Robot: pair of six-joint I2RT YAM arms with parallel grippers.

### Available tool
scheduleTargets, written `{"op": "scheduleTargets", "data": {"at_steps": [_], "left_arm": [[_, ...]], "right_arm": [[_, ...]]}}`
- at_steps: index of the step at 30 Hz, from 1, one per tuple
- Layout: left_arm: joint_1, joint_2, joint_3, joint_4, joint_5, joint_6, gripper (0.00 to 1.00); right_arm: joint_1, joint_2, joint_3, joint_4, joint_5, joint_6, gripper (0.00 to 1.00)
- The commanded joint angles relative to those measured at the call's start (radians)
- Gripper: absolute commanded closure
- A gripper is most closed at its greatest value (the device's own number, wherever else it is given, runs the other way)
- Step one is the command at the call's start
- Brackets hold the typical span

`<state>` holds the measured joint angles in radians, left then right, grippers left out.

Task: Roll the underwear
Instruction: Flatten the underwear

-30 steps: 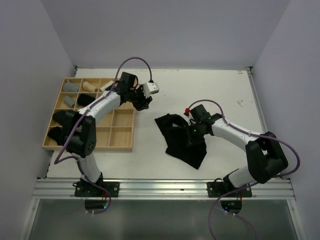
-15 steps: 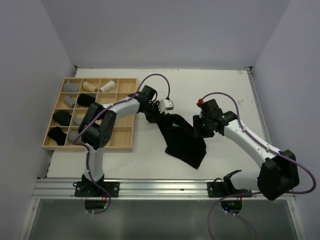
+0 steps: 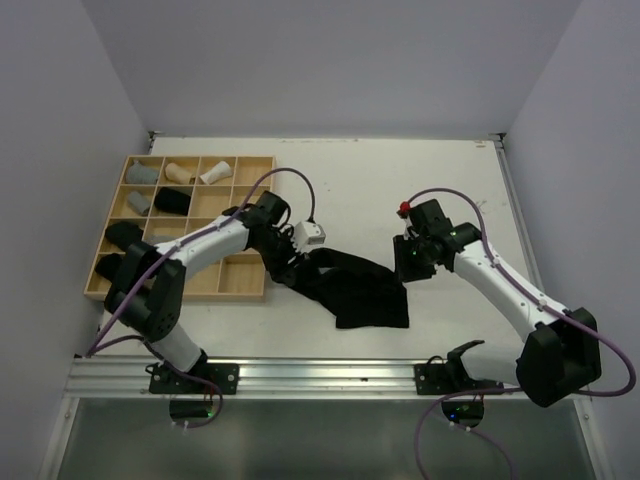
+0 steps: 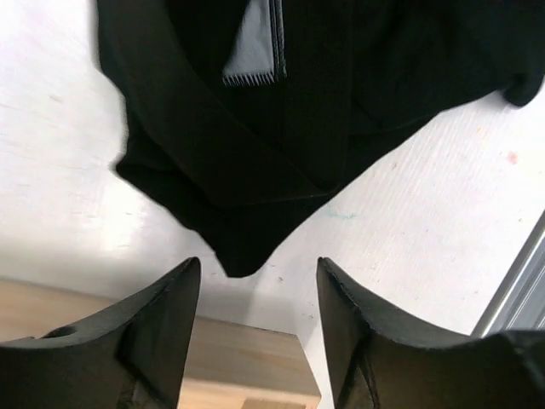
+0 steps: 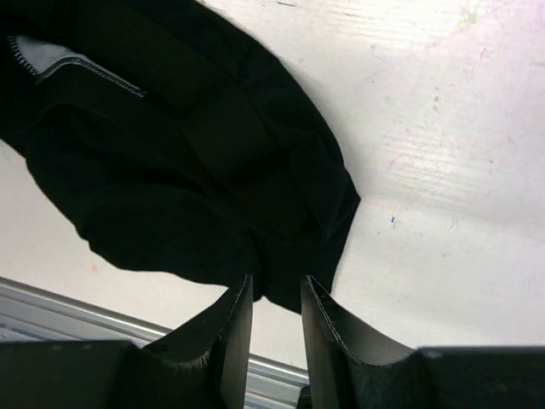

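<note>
A: The jaws of the left gripper [image 4: 257,264], are they open?

B: Yes, they stand well apart and nothing is between them. They point down at the white surface [image 3: 400,190]. The pointed left corner of the black underwear [image 3: 360,288] lies just in front of the tips, and as far as I can see it does not touch them.

A: And the right gripper [image 5: 277,279]?

B: Its jaws are only a little apart. The right edge of the cloth lies on the surface below the tips. They do not pinch it but only stand over it.

A: Where exactly is the underwear?

B: It lies on the surface between the two grippers, nearer to the front edge. It is spread out but creased, with some folds. A pale label [image 4: 254,47] shows on it in the left wrist view. Its left end is just beside the near right corner of the wooden grid tray [image 3: 243,277].

A: Is something in the tray?

B: Yes, short rolls, each in its own compartment. In the far row there are a grey roll [image 3: 143,173], a beige roll [image 3: 180,172] and a white roll [image 3: 213,172]. A black roll [image 3: 172,200] is in the second row. The left arm partly hides the nearer compartments.
</note>
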<state>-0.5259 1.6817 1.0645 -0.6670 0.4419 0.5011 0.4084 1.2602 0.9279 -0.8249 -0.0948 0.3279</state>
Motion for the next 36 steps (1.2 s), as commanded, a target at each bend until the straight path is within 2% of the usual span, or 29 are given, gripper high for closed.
{"op": "scheduleTargets", "data": {"at_steps": [1,7,11,13,19,26,36], "left_arm": [[0.018,-0.164,0.002,0.075,0.075,-0.03,0.39],[0.018,-0.18,0.006,0.053,0.223,0.241,0.35],[0.02,-0.18,-0.02,0.067,0.253,0.353,0.33],[0.018,-0.163,-0.014,0.063,0.255,0.359,0.33],[0.026,-0.149,-0.028,0.086,0.25,0.364,0.34],[0.032,-0.136,-0.046,0.118,0.236,0.356,0.34],[0.033,-0.093,-0.034,0.153,0.227,0.346,0.34]], "right_arm": [[0.0,-0.041,0.005,0.052,-0.072,-0.088,0.67],[0.013,0.039,-0.008,0.135,-0.094,-0.222,0.58],[0.024,0.125,0.054,0.078,-0.059,-0.277,0.56],[0.027,0.122,0.052,0.09,-0.065,-0.294,0.56],[0.047,0.159,0.069,0.069,-0.082,-0.317,0.67],[0.092,0.222,0.08,0.041,-0.077,-0.313,0.7],[0.093,0.284,0.1,0.029,0.017,-0.283,0.69]]}}
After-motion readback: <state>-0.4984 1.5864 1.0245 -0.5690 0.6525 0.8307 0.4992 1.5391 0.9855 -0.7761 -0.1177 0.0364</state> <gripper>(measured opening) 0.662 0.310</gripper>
